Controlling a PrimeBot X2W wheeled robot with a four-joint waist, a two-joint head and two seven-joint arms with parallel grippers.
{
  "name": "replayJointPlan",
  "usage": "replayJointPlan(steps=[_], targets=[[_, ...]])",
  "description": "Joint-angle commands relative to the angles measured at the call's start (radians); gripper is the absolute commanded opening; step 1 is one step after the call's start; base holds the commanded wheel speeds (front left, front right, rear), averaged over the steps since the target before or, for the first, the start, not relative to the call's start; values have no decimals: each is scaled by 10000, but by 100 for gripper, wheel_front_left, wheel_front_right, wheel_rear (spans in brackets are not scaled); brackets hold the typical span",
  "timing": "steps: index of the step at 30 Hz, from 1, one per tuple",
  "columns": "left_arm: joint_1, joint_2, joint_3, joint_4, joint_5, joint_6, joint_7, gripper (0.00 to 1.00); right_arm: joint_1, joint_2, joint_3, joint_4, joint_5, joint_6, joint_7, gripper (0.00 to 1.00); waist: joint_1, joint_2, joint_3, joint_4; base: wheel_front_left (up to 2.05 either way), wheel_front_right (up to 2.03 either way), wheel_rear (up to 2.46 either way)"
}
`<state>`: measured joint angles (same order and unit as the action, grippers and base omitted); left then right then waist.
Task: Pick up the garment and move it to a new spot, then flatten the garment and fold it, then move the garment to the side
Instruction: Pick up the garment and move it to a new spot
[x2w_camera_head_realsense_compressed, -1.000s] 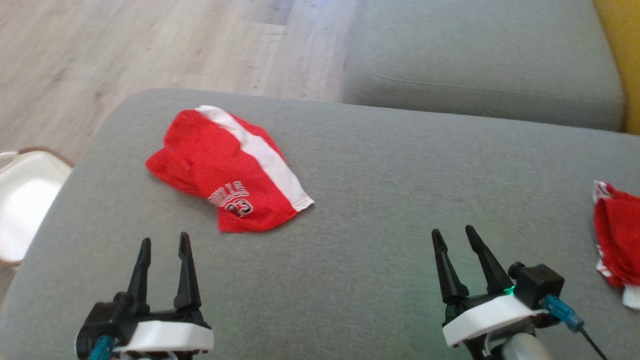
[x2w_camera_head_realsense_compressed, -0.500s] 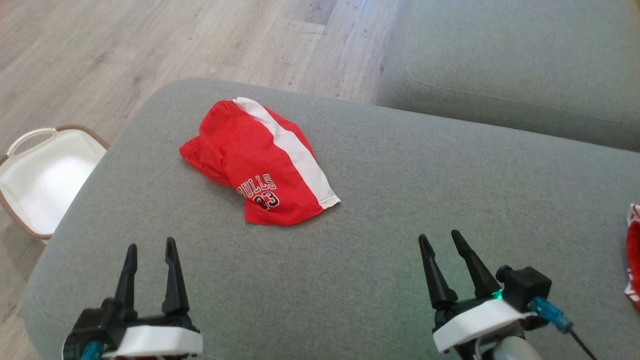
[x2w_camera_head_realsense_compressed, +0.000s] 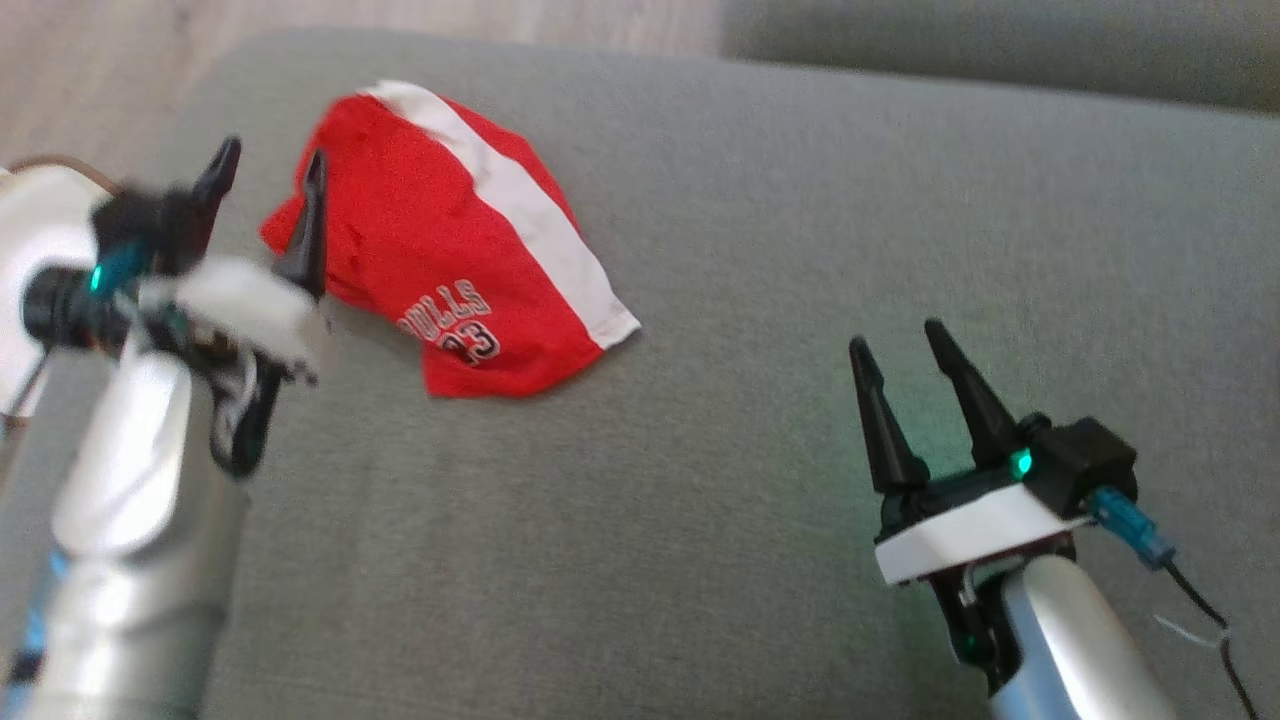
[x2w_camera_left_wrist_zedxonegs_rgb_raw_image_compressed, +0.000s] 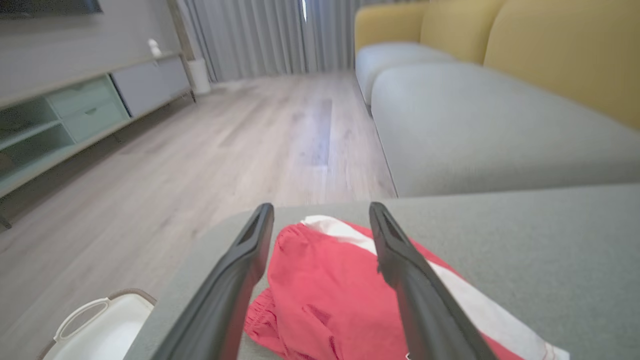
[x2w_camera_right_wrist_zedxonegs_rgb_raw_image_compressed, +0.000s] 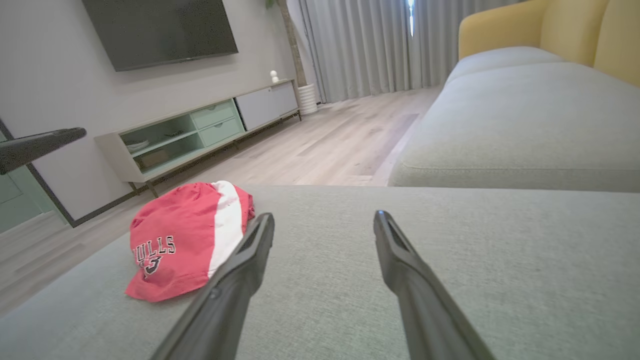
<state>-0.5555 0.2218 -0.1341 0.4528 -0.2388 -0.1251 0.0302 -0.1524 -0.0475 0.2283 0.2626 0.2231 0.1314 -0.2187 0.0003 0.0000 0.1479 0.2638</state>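
one grey fabric sofa cushion (x2w_camera_head_realsense_compressed: 760, 260) spreads under both arms. off its left edge, one white plastic basket (x2w_camera_left_wrist_zedxonegs_rgb_raw_image_compressed: 100, 335) sits on the wooden floor (x2w_camera_left_wrist_zedxonegs_rgb_raw_image_compressed: 200, 150). the left gripper (x2w_camera_head_realsense_compressed: 272, 158), jaws wide and empty, hangs at the left edge of the single red-and-white crumpled shorts (x2w_camera_head_realsense_compressed: 420, 240) near the cushion's far-left corner. the right gripper (x2w_camera_head_realsense_compressed: 897, 336), equally wide and empty, hovers over bare cushion well apart.

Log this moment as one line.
stage: pre-grasp | left gripper: open, by crumpled red-and-white fabric shorts | right gripper: open, over grey fabric cushion | shorts: unheld
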Motion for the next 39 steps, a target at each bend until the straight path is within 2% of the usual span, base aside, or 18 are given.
replayJointPlan(steps=[1, 6, 11, 15, 22, 23, 24, 26, 31, 37, 39], targets=[[-940, 617, -207, 311, -274, -43, 706, 100, -423, -28, 238, -466, -164, -7, 6, 100, -3, 0, 944, -718, 0, 0, 0], [-2646, 1695, -1988, 1529, -1659, -52, 2518, 100, -859, -28, 139, -980, -213, -7, -14, 100, -3, 0, 1756, -1422, 0, 0, 0], [-3505, 2347, -3261, 2260, -2976, -53, 3891, 100, -1046, -28, -4, -1491, -300, -7, 14, 100, -3, 0, 2346, -1952, 0, 0, 0], [-3915, 2603, -3675, 2918, -3535, -54, 4390, 100, -1076, -28, -247, -1801, -389, -7, 63, 100, -3, 0, 2645, -2217, 0, 0, 0], [-4051, 2594, -4350, 3756, -4326, -54, 5140, 100, -1005, -28, -352, -2038, -463, -7, 108, 100, -3, 0, 2774, -2406, 0, 0, 0], [-4043, 2585, -4458, 3781, -4458, -55, 5209, 19, -994, -28, -370, -2052, -465, -7, 112, 100, -3, 0, 2759, -2409, 0, 0, 0], [-4030, 2580, -4563, 3762, -4605, -55, 5228, 0, -981, -28, -386, -2055, -462, -7, 117, 100, -3, 0, 2726, -2406, 0, 0, 0], [-4054, 2627, -4686, 3688, -4791, -55, 4943, 0, -947, -28, -411, -2041, -461, -7, 125, 100, -3, 0, 2624, -2382, 0, 0, 0], [-4287, 2579, -4482, 3621, -4883, -55, 3276, 0, -928, -28, -381, -1934, -428, -7, 114, 100, -3, 0, 2297, -2345, 0, 0, 0], [-4252, 1807, -4036, 3198, -5602, -55, 1361, 0, -746, -28, -414, -1565, -261, -7, 16, 100, -3, 0, 1445, -2247, 0, 0, 0], [-4037, 1349, -4081, 2899, -5719, -55, 829, 0, -638, -28, -462, -1373, -156, -7, -14, 100, -3, 0, 992, -2233, 0, 0, 0]])
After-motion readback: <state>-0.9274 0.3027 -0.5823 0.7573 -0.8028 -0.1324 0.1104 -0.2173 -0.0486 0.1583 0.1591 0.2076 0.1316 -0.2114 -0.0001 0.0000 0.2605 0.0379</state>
